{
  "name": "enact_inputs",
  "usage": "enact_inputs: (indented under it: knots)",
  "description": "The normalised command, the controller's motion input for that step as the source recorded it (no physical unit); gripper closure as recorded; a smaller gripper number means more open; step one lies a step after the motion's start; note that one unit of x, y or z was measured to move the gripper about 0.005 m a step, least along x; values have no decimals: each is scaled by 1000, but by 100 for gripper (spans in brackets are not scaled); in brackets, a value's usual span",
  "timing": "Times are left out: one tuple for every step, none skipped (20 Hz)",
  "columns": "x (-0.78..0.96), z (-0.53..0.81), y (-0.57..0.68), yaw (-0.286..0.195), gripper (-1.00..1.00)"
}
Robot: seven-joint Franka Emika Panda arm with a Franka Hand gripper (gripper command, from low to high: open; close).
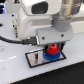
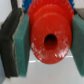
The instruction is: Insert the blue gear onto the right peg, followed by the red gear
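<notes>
While the gripper (image 1: pixel 51 48) pinches the red gear (image 2: pixel 49 41) over the plate (image 1: pixel 33 58), just above the blue gear (image 1: pixel 50 56) already seated there, a tilted bore could jam on the hidden peg. Only the arm's black cable (image 1: pixel 15 39) trails at the exterior view's left, blocking nothing.

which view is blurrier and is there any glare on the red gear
Exterior view: soft and low-detail throughout, the red gear a smudge above the blue gear. Wrist view: also soft, pale glare along the red gear's lower rim; the hand's pads blur at the edges.
</notes>
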Motion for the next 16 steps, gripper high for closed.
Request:
enact_inputs:
  knots:
    - [254,95,29,0,100]
    - [197,69,13,0,100]
    - [230,14,-16,0,100]
    - [200,114,-4,0,100]
    - [175,102,-10,0,100]
    - [147,-50,0,0,100]
    - [125,-24,9,0,100]
    - [48,-331,-113,0,100]
    - [136,11,-2,0,100]
    - [-8,60,105,0,-100]
    - [74,6,-3,0,100]
    - [51,-41,12,0,100]
    - [39,304,-5,0,-100]
    - [39,251,91,0,-100]
    - [10,618,48,0,-100]
    - [21,244,52,0,-100]
